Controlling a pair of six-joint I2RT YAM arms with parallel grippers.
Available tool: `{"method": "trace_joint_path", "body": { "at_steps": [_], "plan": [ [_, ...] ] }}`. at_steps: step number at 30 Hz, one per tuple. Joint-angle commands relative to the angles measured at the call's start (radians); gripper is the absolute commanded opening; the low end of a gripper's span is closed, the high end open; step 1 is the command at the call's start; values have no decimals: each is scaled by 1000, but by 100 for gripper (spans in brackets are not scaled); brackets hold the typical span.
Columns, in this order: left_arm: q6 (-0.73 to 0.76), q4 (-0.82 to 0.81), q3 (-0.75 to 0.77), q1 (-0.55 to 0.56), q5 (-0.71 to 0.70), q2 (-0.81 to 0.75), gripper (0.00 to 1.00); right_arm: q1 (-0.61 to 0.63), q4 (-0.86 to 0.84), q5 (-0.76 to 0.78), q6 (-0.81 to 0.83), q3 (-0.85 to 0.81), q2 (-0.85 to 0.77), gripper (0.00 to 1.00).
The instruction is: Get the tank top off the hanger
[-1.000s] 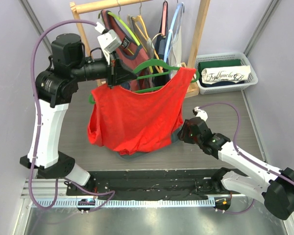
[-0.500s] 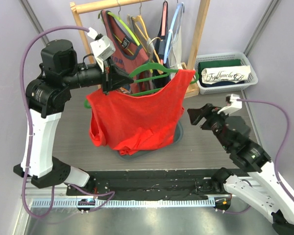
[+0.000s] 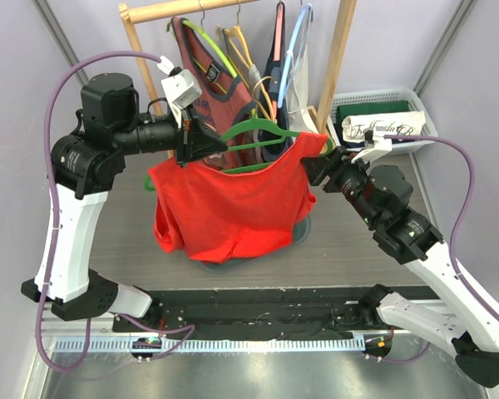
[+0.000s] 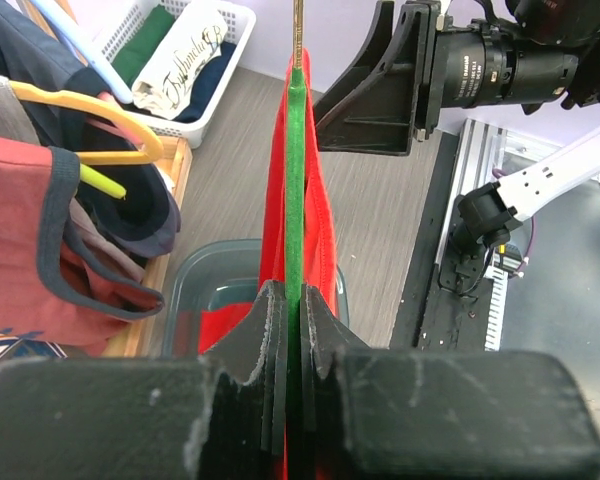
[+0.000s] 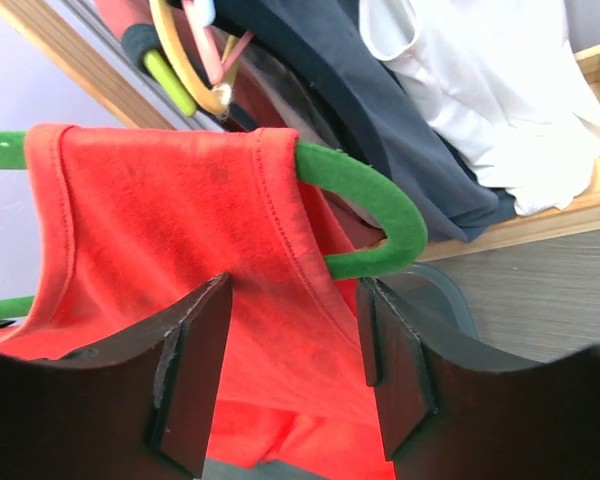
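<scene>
I've got bare table (image 3: 337, 253) just right of the tank top (image 3: 233, 204), but the crowded clothes rack (image 3: 339, 58) blocks everything behind the hanger (image 3: 254, 129).

Tank top (image 3: 233, 208) is showing plain red, hanger (image 5: 360, 180) green; far-right basket (image 4: 220, 90) white, holding dark green cloth (image 3: 374, 106) and white lettered cloth (image 3: 387, 129).

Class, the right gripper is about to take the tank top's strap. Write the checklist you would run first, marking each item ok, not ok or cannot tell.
1. Left gripper clamped on hanger: ok.
2. Right gripper open: ok.
3. Tank top strap between the right gripper's jaws: ok.
4. Strap off the hanger's end: not ok, it drapes over it.
5. Other strap free near the left gripper: cannot tell.
</scene>
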State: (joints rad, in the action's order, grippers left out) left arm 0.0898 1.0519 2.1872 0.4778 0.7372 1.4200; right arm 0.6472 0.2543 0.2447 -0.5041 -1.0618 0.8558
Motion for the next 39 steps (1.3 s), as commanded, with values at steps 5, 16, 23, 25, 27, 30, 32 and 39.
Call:
{"method": "trace_joint_path", "body": {
  "at_steps": [5,16,23,25,27,30,32,39],
  "plan": [
    [-5,-53,22,2,37,-10,0,5,-99,-47,-36,3,-21,53],
    [-19,-69,40,2,39,11,0,3,-147,-133,-73,-23,15,27],
    [36,-36,26,2,7,10,0,5,-98,-107,-73,-79,-26,1],
    [57,-27,22,2,-4,5,0,5,-79,-69,-59,-96,-46,1],
    [77,-12,17,2,-21,-1,0,5,-64,-15,-47,-121,-61,1],
    [111,16,8,2,-44,-15,0,5,-44,80,-24,-151,-69,1],
    [129,28,3,2,-50,-23,0,3,-29,135,-5,-164,-70,1],
    [162,77,12,2,-56,-64,0,5,31,382,-10,-150,-61,1]
  ]
}}
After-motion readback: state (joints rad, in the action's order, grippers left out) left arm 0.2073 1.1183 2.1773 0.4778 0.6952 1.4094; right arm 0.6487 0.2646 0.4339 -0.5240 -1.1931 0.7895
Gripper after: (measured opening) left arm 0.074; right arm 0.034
